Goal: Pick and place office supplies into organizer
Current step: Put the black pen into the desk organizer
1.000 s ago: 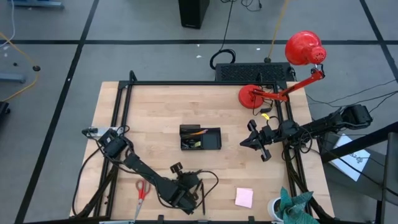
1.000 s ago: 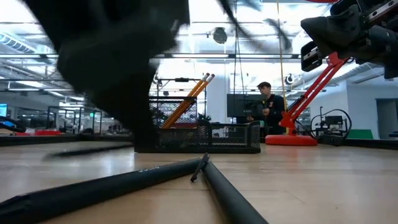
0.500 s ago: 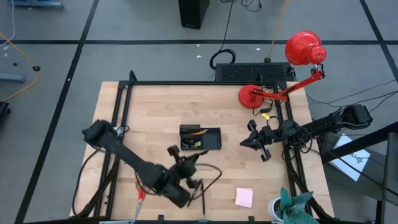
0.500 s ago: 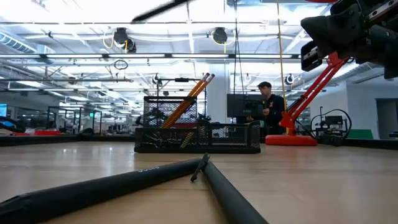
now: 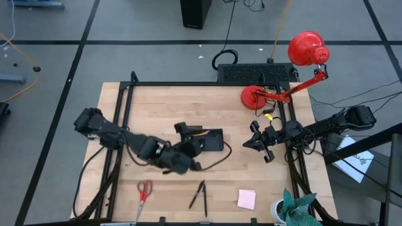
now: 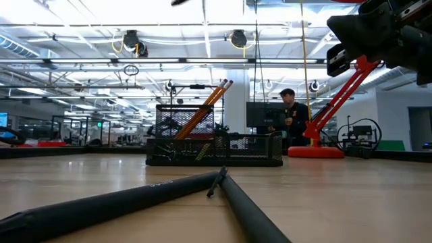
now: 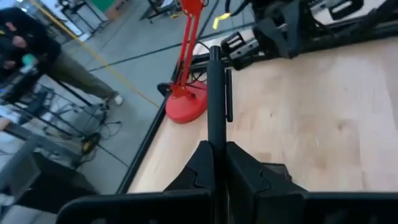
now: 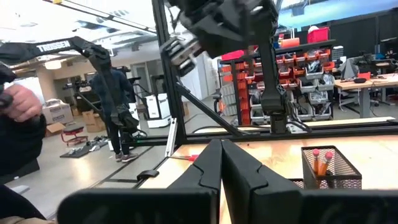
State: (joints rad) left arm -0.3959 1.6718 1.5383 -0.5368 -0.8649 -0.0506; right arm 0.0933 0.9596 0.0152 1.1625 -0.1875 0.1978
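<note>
Two orange pencils (image 6: 209,102) lean tilted in the black mesh organizer (image 6: 216,148). Left gripper (image 5: 188,145), well above it, clenches a slim black pen (image 7: 216,93); right gripper (image 5: 253,143) is clenched empty.

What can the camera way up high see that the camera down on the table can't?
Only the high view shows the red-handled scissors, the pink sticky-note pad, and the left gripper over the organizer, shut on a black pen. Only the low view shows the room behind with a person in it, and how the two orange pencils stand slanted in the organizer's tall compartment. Both show the organizer, the two black pens lying on the table, the red desk lamp and the right arm's gripper waiting by the lamp.
</note>
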